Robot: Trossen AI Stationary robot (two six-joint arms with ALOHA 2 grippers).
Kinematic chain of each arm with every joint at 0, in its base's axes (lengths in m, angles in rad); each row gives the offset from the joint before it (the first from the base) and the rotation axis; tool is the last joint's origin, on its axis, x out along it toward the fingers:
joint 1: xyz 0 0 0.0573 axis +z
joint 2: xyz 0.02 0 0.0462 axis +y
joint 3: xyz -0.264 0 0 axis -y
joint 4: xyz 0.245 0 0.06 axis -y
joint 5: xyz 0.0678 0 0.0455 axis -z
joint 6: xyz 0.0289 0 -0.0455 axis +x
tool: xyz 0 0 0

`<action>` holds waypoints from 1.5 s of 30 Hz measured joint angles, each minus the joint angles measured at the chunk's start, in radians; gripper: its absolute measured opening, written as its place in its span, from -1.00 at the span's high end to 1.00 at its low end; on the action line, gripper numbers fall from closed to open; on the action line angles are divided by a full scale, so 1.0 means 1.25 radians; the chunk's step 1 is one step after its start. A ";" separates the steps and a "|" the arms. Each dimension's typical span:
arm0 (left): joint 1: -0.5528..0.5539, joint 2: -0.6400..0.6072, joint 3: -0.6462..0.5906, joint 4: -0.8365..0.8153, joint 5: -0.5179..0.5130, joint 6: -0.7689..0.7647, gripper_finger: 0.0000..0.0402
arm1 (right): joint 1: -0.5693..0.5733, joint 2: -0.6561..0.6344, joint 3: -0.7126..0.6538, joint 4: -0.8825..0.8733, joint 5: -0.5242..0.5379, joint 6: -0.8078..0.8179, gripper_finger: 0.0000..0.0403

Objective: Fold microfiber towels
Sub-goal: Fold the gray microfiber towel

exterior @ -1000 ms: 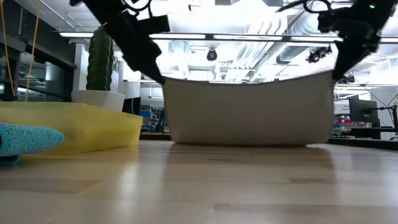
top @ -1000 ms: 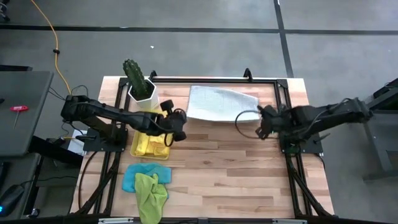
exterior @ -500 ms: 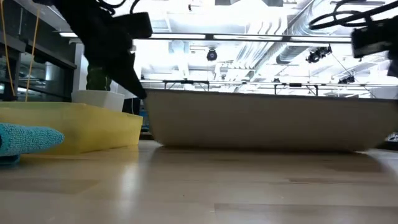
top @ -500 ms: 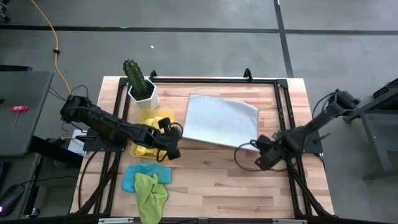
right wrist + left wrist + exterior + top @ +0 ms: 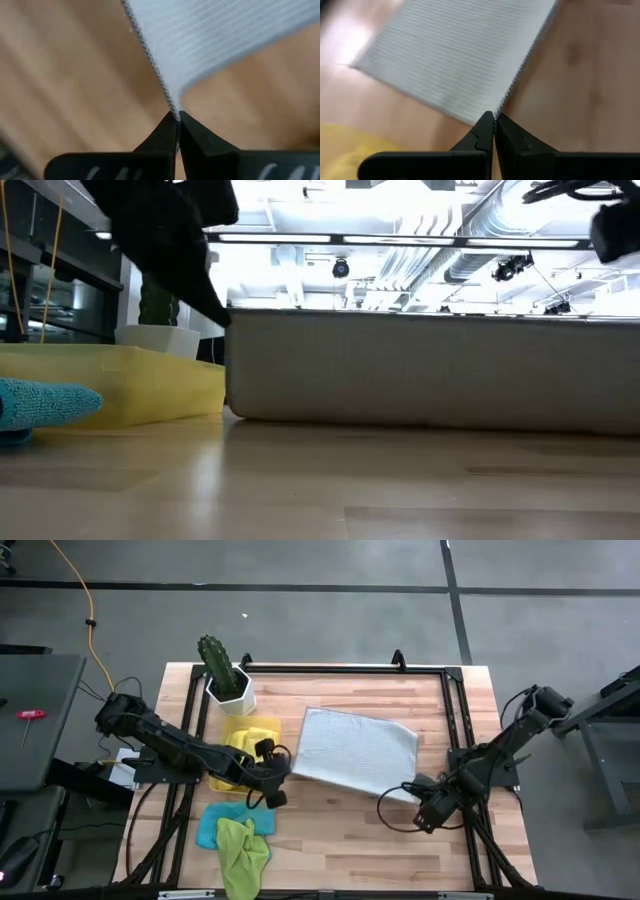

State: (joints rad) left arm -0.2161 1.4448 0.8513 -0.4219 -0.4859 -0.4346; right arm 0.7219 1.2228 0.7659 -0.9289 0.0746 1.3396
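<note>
Corners matter here: left gripper [image 5: 275, 783] and right gripper [image 5: 420, 802] each pinch a near corner of the grey towel [image 5: 355, 750], spread on the tabletop [image 5: 340, 830] right of the yellow tray [image 5: 228, 778]. Keep both corners level and taut while folding.

Left gripper [image 5: 277, 783] sits low near the table's left-centre, fingers [image 5: 485, 131] pinched tight, arm stretched in from the left edge. Right gripper [image 5: 424, 808] is low toward the front right, clamped too, arm angled back.
</note>
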 joint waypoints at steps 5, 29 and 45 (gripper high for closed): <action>0.055 0.000 0.012 -0.010 -0.087 0.042 1.00 | -0.042 -0.001 0.098 -0.225 0.155 0.022 1.00; 0.442 0.109 -0.004 0.199 0.014 0.232 1.00 | -0.345 0.001 0.043 -0.274 0.405 -0.029 1.00; 0.497 0.211 -0.003 0.277 0.032 0.246 1.00 | -0.502 0.052 0.043 -0.264 0.416 -0.073 1.00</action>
State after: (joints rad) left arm 0.4049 1.7088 0.8474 -0.0752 -0.4458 -0.1272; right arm 0.0938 1.2884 0.8196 -1.2594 0.5951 1.2482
